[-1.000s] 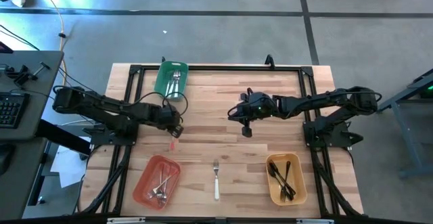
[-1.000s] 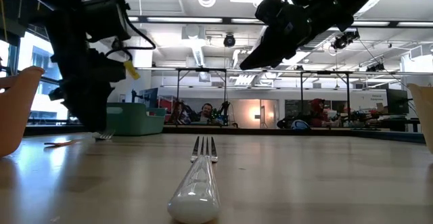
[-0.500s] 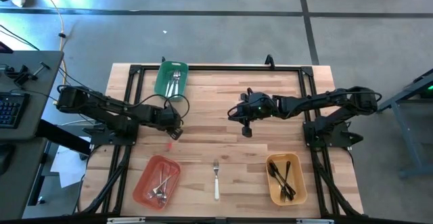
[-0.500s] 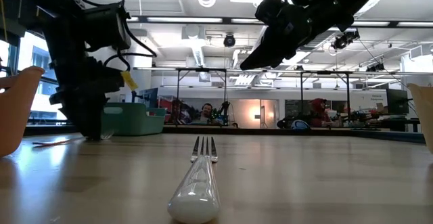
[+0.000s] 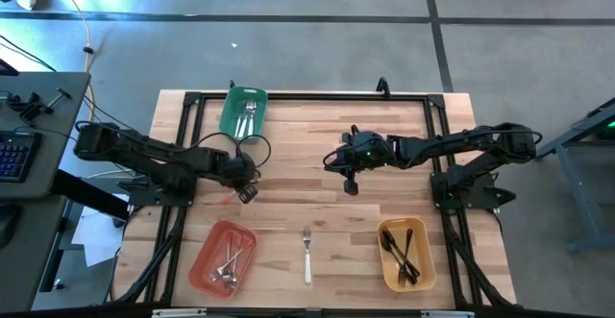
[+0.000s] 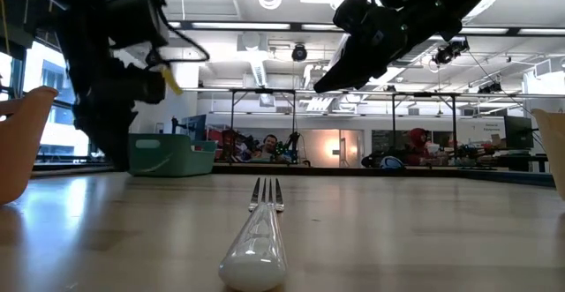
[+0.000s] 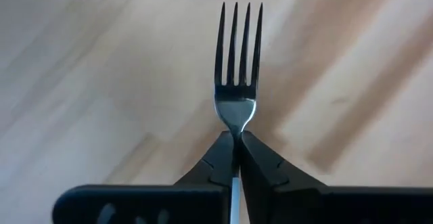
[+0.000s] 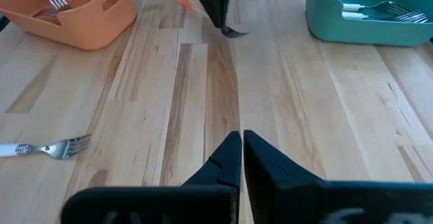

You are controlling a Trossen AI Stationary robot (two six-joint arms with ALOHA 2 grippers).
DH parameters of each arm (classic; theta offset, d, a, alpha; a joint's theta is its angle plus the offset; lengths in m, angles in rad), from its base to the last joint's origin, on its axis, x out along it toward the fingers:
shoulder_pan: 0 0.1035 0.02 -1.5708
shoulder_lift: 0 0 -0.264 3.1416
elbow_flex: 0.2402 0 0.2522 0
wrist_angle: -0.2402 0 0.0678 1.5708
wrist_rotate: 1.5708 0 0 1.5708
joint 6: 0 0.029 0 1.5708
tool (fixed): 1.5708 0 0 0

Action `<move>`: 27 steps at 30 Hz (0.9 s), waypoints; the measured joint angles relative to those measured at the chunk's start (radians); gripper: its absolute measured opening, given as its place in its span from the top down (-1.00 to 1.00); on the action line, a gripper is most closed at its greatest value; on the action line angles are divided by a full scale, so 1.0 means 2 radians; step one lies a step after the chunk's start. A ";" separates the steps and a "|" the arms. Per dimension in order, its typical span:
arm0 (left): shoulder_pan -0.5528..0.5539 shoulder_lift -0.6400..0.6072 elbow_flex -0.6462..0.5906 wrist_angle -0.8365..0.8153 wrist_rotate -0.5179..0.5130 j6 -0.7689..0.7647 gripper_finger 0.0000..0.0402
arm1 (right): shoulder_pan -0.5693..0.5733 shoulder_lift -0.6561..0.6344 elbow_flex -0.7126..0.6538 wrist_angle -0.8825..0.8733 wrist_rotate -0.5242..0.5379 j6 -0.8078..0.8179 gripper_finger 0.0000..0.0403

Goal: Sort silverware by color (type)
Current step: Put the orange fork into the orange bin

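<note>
Left gripper point(image 7: 237, 158): jaws clenched on the neck of a fork point(image 7: 237, 65), tines projecting straight out beyond the fingertips over the wooden counter point(image 5: 317, 145). Only the left wrist view resolves this grasp. In the high view the same gripper point(image 5: 247, 191) appears as a dark block with a small red-orange handle tip showing beside it, and the fork's tines cannot be made out there. The left arm reaches in low from the counter's left edge, stretched nearly flat, ending just in front of the green bin point(image 5: 242, 112).

The right wrist view shows the held fork point(image 8: 233, 31) from across the counter, hanging from the dark left gripper with its tines close to the boards, between the orange-red bin point(image 8: 74, 14) and the green bin.

Right gripper point(image 8: 239, 151): jaws pressed together, grasping nothing, poised above bare boards near the counter's middle, to the right of the green bin; its arm extends in from the right edge, elbow raised.

A white fork point(image 5: 307, 253) lies flat near the front edge, well apart from both grippers, between the orange-red bin and the yellow bin point(image 5: 405, 254). The low view sets it nearest the lens, tines pointing away. The green bin holds silver pieces, the orange-red bin further forks, the yellow bin black utensils point(image 5: 398, 251).
</note>
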 joint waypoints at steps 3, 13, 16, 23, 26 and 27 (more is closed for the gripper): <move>-0.022 -0.012 0.024 -0.017 0.001 -0.021 0.98 | 0.000 0.000 0.000 -0.001 0.000 0.000 1.00; -0.172 -0.035 0.137 -0.119 -0.047 -0.208 0.99 | 0.000 0.000 0.000 -0.002 0.000 -0.020 1.00; -0.235 -0.033 0.172 -0.151 -0.074 -0.291 1.00 | 0.000 0.000 0.000 -0.003 0.000 -0.028 1.00; -0.346 -0.031 0.228 -0.249 -0.167 -0.435 1.00 | -0.012 0.000 0.000 0.001 0.000 -0.039 1.00; -0.369 -0.031 0.242 -0.285 -0.183 -0.465 1.00 | -0.017 0.000 0.000 0.001 0.000 -0.036 1.00; -0.376 -0.031 0.245 -0.289 -0.183 -0.469 1.00 | -0.018 0.000 0.000 0.001 0.000 -0.036 1.00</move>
